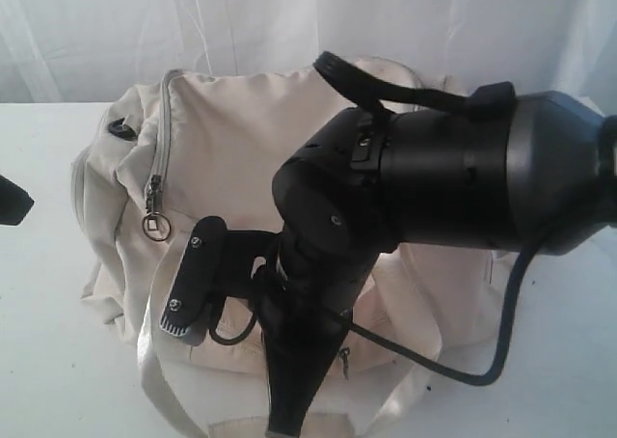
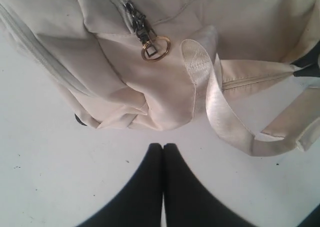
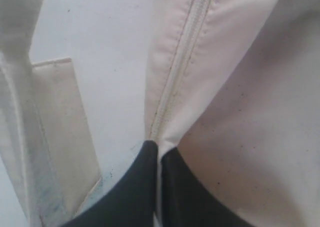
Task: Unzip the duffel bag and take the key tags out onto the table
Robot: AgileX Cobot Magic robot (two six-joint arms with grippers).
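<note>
We see right arm (image 1: 434, 187) blocking much of duffel bag (image 1: 231, 139). Bag cream, zipped, lying on table (image 1: 39, 361). Left gripper (image 2: 163, 149) clenched, empty, near bag; right gripper (image 3: 158, 148) clenched at cream zipper (image 3: 185, 52).

The bench (image 1: 48, 361) is a plain white flat surface. In the exterior view it shows bare along the left edge, across the lower left corner and at the lower right of the frame. The duffel bag (image 1: 231, 149) lies directly on it in the middle of the frame, its cream fabric slumped and its rounded end bulging toward the left edge. A shiny off-white webbing handle (image 1: 152, 380) trails from the bag's front and rests on the bench at lower left of centre. In the left wrist view, a few tiny dark specks (image 2: 15, 167) dot the bare white surface beside the bag, and the handle's loop lies flat on the bench.
</note>
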